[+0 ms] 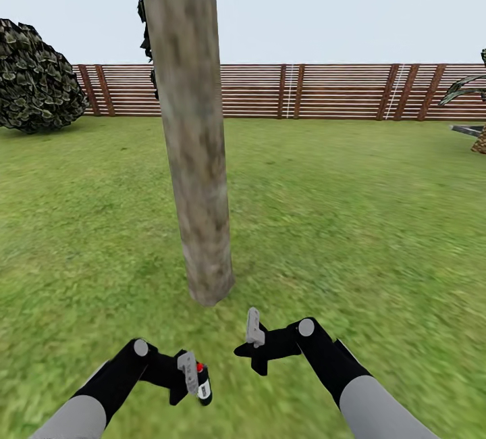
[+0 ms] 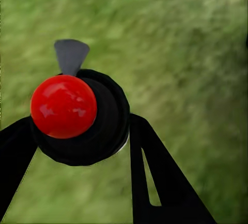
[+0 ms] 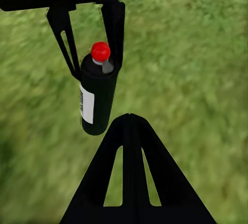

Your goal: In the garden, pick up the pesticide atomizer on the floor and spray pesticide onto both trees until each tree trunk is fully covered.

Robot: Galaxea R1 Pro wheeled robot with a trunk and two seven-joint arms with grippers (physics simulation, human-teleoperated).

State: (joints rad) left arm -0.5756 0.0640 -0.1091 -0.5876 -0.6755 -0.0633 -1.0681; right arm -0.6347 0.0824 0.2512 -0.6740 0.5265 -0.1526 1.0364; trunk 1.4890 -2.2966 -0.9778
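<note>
The left end effector (image 1: pixel 194 377) grips the small black, red-capped pesticide atomizer (image 1: pixel 202 379), the thick mottled grey-tan tree trunk (image 1: pixel 192 155) ahead of it, the right end effector (image 1: pixel 253 331) apparently closed on nothing; spraying seems next, needing nozzle aim.

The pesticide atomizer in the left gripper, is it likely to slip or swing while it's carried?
The pesticide atomizer looks rigid, so it probably won't flex. Its smooth black cylinder is pinched near the red cap by the left gripper, most of its body hanging below, so it might pivot or slide. It looks small, likely light.
</note>
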